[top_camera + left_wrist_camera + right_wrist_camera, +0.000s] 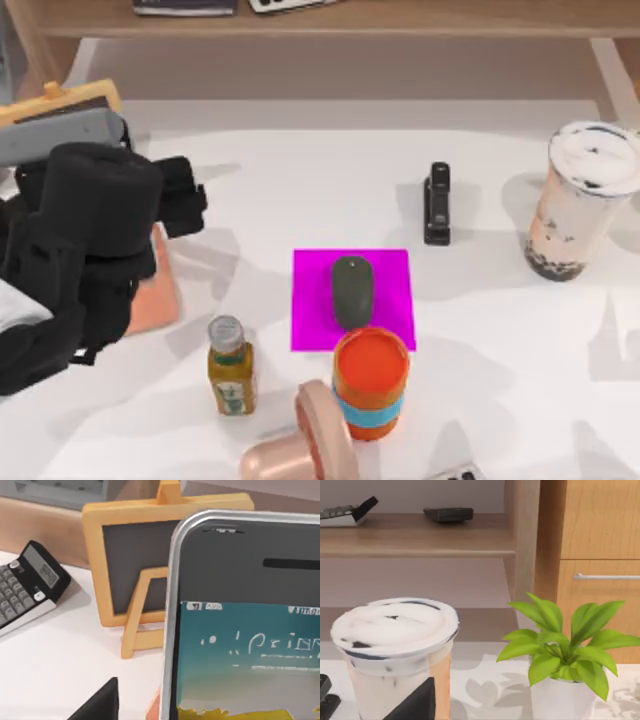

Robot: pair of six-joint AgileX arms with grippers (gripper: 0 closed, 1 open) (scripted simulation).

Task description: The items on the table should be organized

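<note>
One phone [240, 630], screen txt unreadable

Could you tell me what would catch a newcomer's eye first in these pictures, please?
Probably the magenta mat in the middle of the table, with the dark mouse lying on it and an orange cup just in front. Next, the bulky black left arm at the table's left side, its wrist view close on the phone, and the tall milk-tea cup at the right edge.

The dark grey oval mouse [351, 291] lies flat at the table's [300, 190] middle. The tall clear milk-tea cup [579, 200], dark pearls at its bottom, stands upright at the right edge. The white-framed smartphone [250, 630] stands upright, screen lit.
</note>
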